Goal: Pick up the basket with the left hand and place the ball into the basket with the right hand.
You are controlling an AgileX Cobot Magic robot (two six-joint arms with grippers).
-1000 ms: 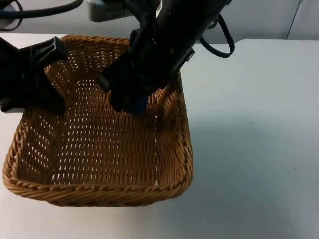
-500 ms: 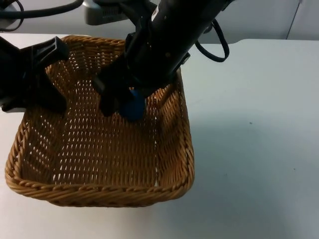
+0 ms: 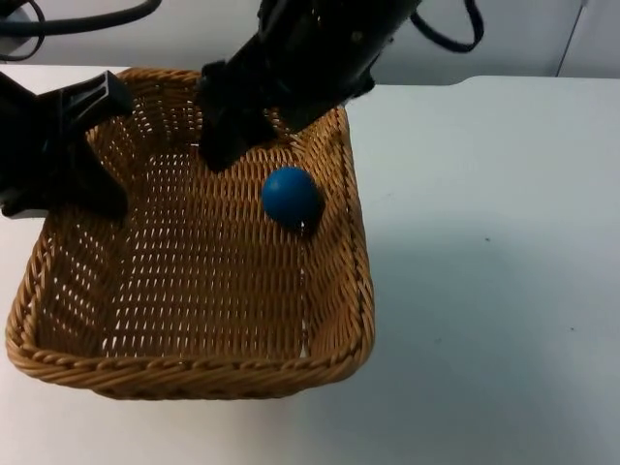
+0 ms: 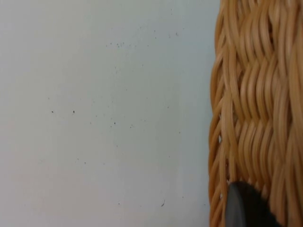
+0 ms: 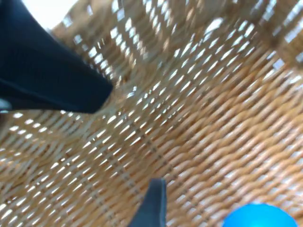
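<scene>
On the white table top (image 3: 484, 291): rectangular woven tan wicker basket (image 3: 194, 373) | small blue ball (image 3: 291, 197) lies inside, touching its 3 o'clock wall | left gripper (image 3: 73, 170) clenched on the 9 o'clock rim | right gripper (image 3: 228, 136) above the 12 o'clock part, apart from ball; finger spread cannot be told.

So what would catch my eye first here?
Likely the blue ball lying inside the wicker basket, near its right wall. The right gripper hangs just above it, near the basket's far side, with nothing in it. The left gripper is at the basket's left rim.
</scene>
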